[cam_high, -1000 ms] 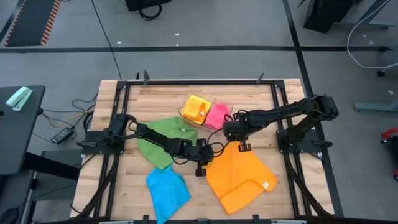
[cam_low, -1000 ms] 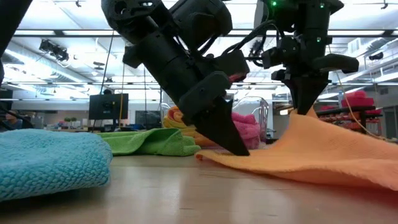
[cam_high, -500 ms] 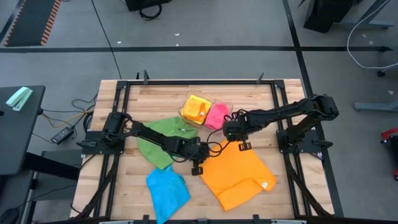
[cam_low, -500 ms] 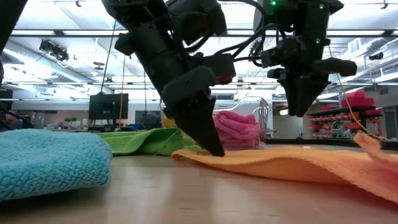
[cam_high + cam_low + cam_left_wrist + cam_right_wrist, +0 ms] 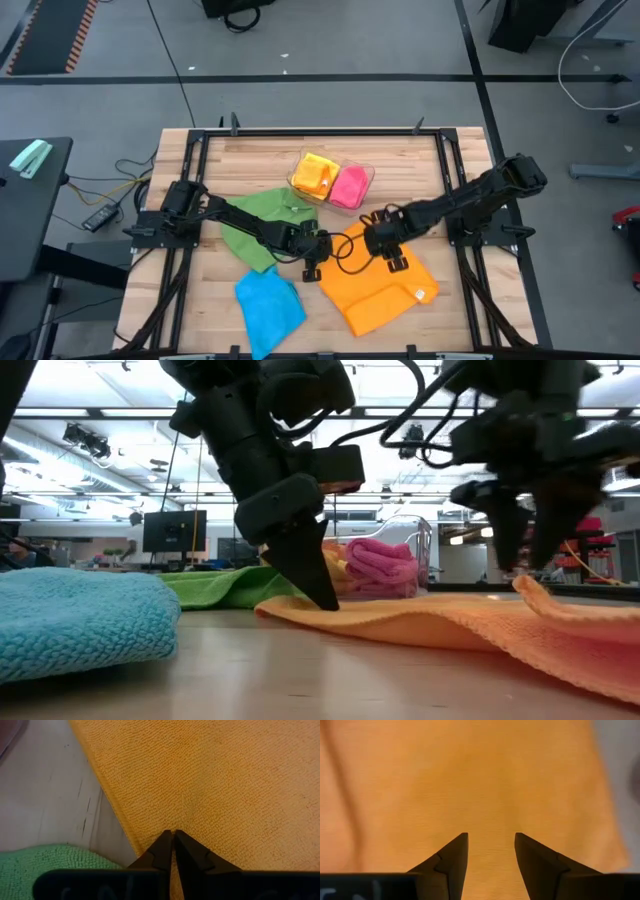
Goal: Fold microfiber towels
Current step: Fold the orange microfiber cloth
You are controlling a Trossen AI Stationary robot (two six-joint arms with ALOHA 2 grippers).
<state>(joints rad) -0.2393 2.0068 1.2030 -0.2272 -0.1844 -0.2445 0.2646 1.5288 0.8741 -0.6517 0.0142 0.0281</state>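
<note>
Grey workshop floor surrounds the wooden desk [image 5: 250, 150] in the high view. On it lie a green towel [image 5: 262, 222], a blue towel [image 5: 268, 305] near the front edge, and an orange towel [image 5: 380, 290] spread at front right with its near right part doubled over. A clear tray [image 5: 366, 172] toward the back holds a yellow towel [image 5: 316, 174] and a pink towel [image 5: 347, 186]. The left end effector [image 5: 312, 266] sits at the orange towel's left corner; the right end effector [image 5: 392, 258] hangs over its back edge.

From the low view, the left end effector [image 5: 322, 598] comes down point-first onto the orange towel's [image 5: 450, 625] near edge, pinning or pinching it against the desk. The right end effector [image 5: 524, 555] is clear above the cloth, fingers apart. The blue towel [image 5: 80, 622] sits bunched in the foreground.

The left wrist view shows the fingertips [image 5: 165, 845] pressed together on the orange towel's [image 5: 210, 780] hem, pinching the edge, with the green towel [image 5: 45, 860] just beside.

The right wrist view shows its fingers [image 5: 452, 855] spread, nothing between them, above the orange towel [image 5: 480, 780].

This cloth looks light, soft and limp, so it will probably sag and drag rather than hold a shape. A hemmed corner or edge seems the best place to grip, with a second corner taken by the free end effector so the fold stays square.
</note>
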